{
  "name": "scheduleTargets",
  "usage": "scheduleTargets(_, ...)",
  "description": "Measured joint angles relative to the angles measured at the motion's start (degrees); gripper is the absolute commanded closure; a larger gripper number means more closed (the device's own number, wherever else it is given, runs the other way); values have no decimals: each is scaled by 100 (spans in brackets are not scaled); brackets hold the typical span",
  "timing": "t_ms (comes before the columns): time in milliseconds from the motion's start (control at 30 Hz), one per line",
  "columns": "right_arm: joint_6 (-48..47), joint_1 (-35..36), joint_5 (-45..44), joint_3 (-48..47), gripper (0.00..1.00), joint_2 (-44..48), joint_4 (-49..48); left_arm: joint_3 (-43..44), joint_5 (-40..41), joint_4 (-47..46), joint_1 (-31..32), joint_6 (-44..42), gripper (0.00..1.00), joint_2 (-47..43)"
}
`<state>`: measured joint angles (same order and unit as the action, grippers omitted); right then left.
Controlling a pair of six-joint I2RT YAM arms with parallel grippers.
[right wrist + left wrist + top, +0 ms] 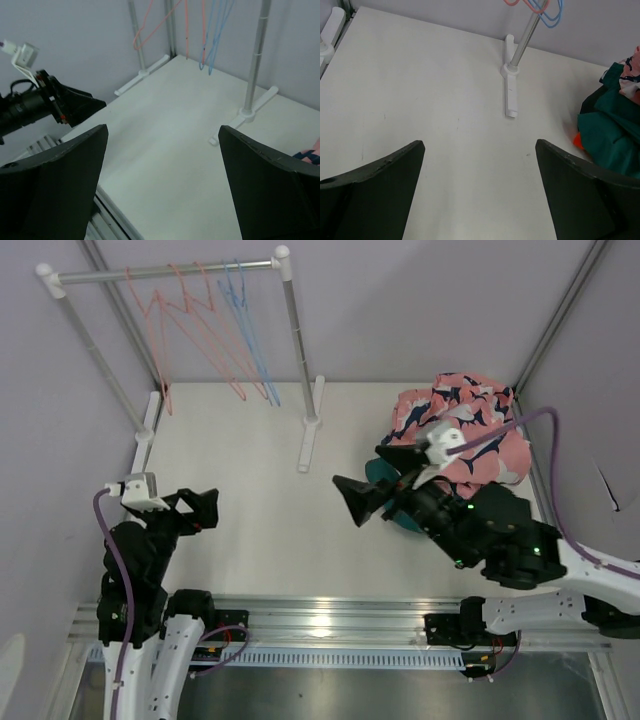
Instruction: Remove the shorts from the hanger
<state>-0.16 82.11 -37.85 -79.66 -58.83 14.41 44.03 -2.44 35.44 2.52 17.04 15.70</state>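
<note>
Top external | shorts [462, 428] heaped on table [250, 530] | hangers [243, 315] on rack [160, 273] | left tool [207, 510] spread | right tool [352, 502] spread

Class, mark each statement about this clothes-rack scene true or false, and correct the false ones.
1. The hangers on the rack carry no clothing. True.
2. The shorts lie piled on the table's left side. False: the pile is on the right, beside the right arm.
3. The left pincer is open and empty. True.
4. The right pincer grips the shorts. False: it is open and holds nothing.
5. Every hanger is blue. False: some are pink, some blue.
</note>
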Motion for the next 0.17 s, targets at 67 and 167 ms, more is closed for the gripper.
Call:
scheduleTargets(67,-7,0,-87,208,1,420,-195,-57,50,-22,0,0,1,4)
scheduleTargets(167,-13,-4,-317,426,1,833,-365,-96,94,-26,0,4,1,0)
